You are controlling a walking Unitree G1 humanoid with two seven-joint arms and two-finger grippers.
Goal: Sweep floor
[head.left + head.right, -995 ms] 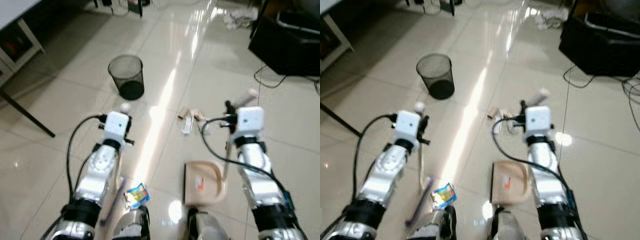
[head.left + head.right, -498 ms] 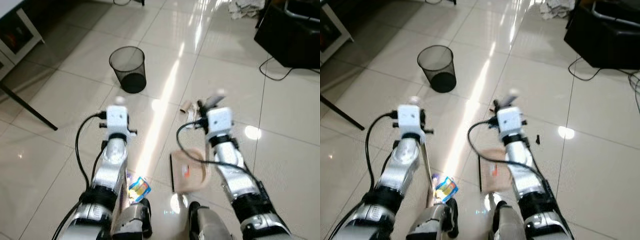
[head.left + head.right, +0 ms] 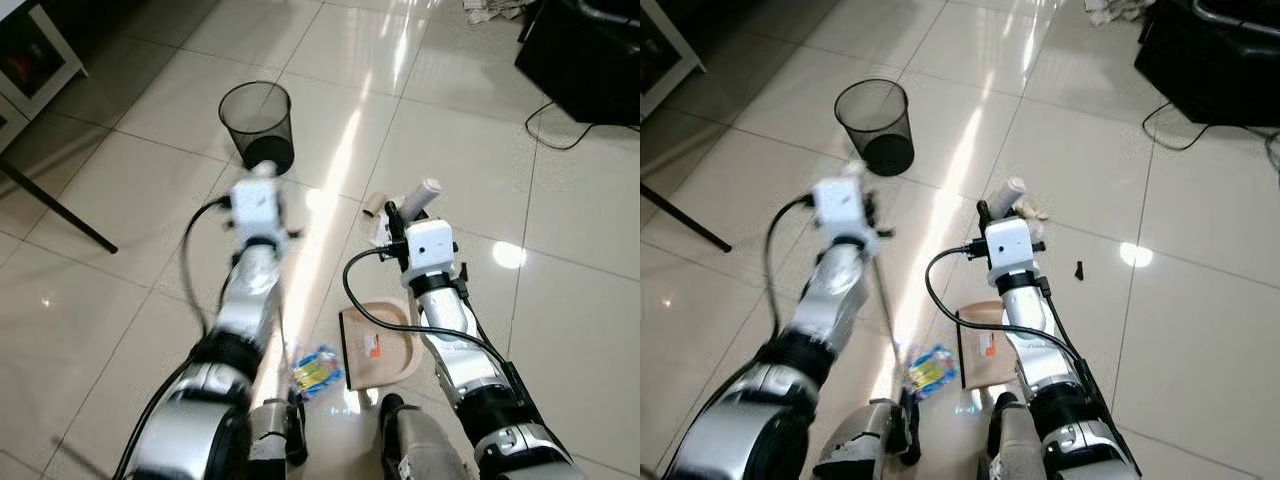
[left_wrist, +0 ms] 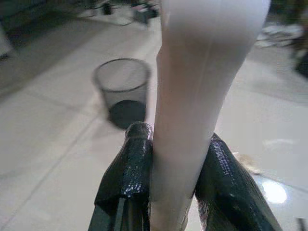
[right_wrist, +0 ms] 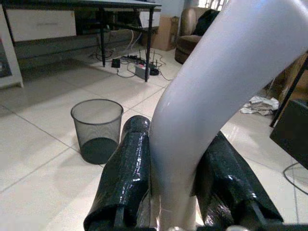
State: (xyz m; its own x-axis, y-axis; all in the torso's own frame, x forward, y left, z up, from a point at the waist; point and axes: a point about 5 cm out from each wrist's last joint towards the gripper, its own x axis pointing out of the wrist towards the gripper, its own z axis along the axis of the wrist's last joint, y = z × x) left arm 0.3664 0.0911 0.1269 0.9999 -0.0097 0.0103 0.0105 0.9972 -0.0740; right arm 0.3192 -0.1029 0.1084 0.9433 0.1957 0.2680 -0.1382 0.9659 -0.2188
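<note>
Left eye view, floor: glossy pale tiles [image 3: 120,300], with a bright streak of glare running from 12 o'clock down toward the robot's feet.
Left gripper [image 4: 166,192]: both black fingers [image 4: 132,168] are clamped on the pale broom handle [image 4: 202,77], no gap visible; the arm is blurred.
Broom: its thin shaft [image 3: 885,300] slants down from the left gripper toward the floor at about 6 o'clock; the bristle end cannot be made out.
Right gripper [image 5: 168,187]: the jaws are closed tight around the pale curved dustpan handle [image 5: 216,86], whose rounded tip [image 3: 428,188] sticks up past the white wrist camera block [image 3: 430,243].
Dustpan: the beige plastic pan [image 3: 385,345] lies flat on the tiles below the right forearm, near the feet, with a small orange mark on it.
Litter: a blue and yellow crumpled wrapper [image 3: 318,368] lies just beside the pan's edge, at its 9 o'clock; pale scraps [image 3: 375,207] sit on the floor farther out at 12 o'clock, partly behind the right gripper.
Bin: a black wire-mesh wastebasket [image 3: 257,122] stands upright, well apart at 11 o'clock.
Step in hand: judged to be gathering, with both tools held and the wrapper not yet in the pan.
Next move: probably a short broom stroke from 9 toward 3 o'clock to push the wrapper in, while the pan's lip stays pressed to the tile.
</note>
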